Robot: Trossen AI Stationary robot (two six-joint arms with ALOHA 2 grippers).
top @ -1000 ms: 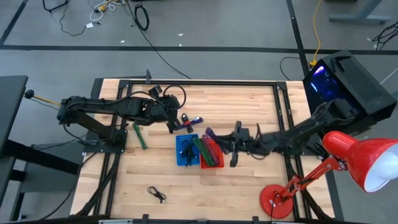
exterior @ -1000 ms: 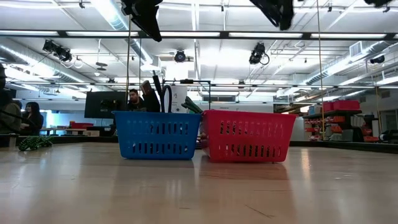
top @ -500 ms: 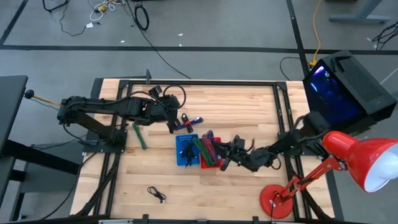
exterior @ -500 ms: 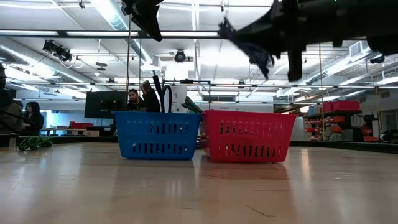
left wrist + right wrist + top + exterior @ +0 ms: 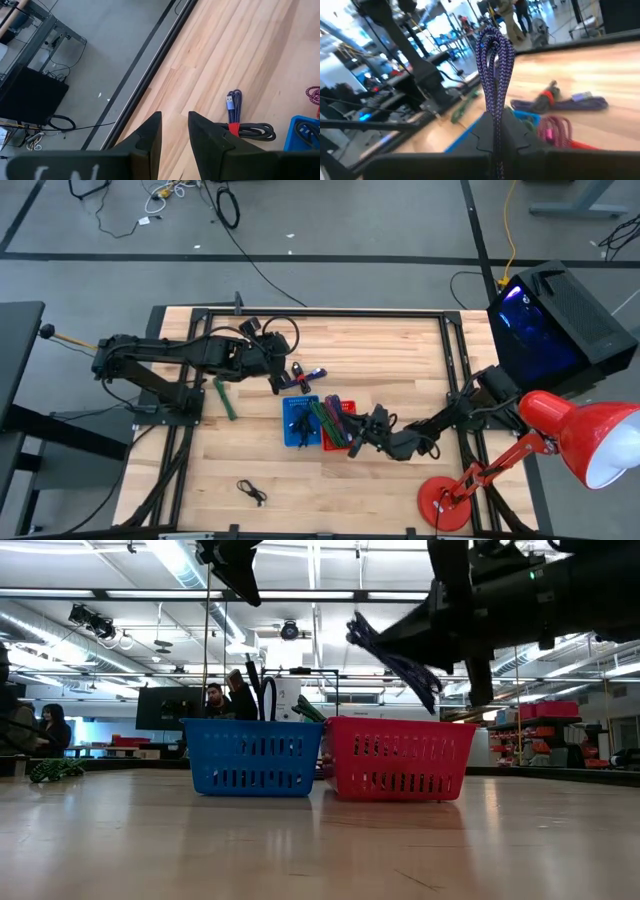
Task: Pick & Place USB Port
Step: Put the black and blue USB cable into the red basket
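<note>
R gripper point(image 5: 352, 442) is hanging over the near edge of the red basket point(image 5: 339, 430), fingers pinched tight on a purple braided USB cable point(image 5: 494, 55) — the loop is sticking up past the fingertips in the R wrist view, and in the low view the cable point(image 5: 392, 652) is dangling above the red basket point(image 5: 399, 758), not touching it. The blue basket point(image 5: 300, 421) is sitting right beside the red one, touching, w/ dark cables inside.

L gripper point(image 5: 277, 381) is waiting over the table point(image 5: 400, 360) near the far-left corner of the blue basket, fingers point(image 5: 147, 137) slightly apart w/ a narrow gap, nothing between them. Another bundled USB cable point(image 5: 242, 122), purple w/ a red tie, is lying on the wood just ahead of it — beside the blue basket's far edge.
</note>
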